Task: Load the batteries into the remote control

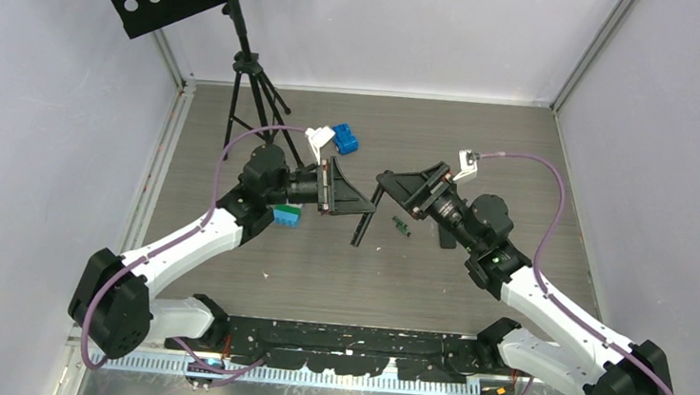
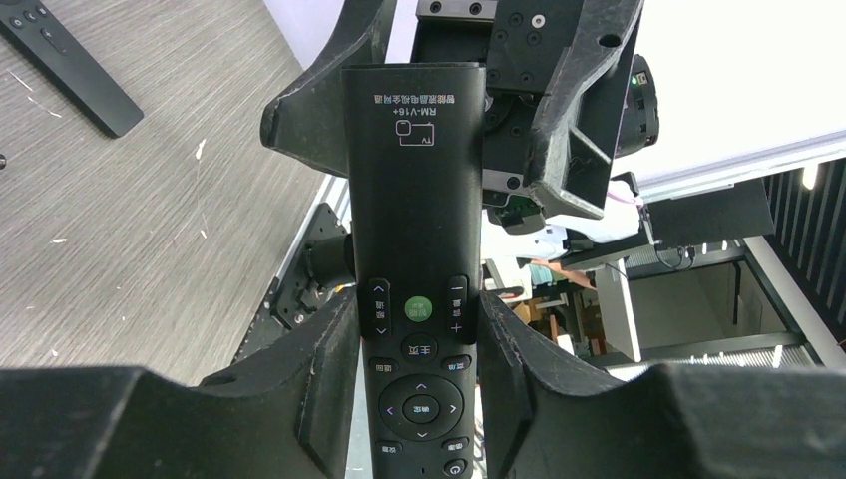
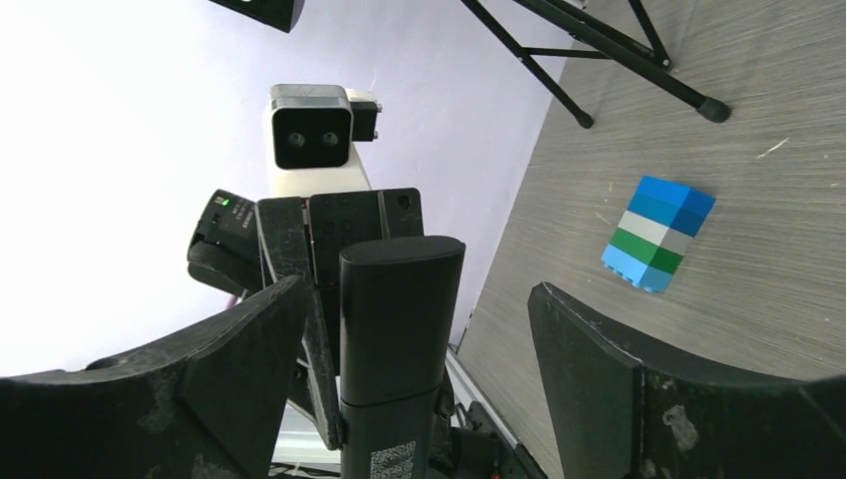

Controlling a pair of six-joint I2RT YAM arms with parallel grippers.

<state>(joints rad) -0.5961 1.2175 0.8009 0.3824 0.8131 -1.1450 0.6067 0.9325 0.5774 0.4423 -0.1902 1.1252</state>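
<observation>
Only from left wrist, remote control (image 2: 414,200) buttons.

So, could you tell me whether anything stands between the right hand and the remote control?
Nothing visible does. The left hand holds the remote control out, and its far end sits inside the open right hand, with no other object between them.

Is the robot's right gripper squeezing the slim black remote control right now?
No, the right gripper stands wide open, with gaps on both sides of the slim matte-black remote control between its jaws.
</observation>
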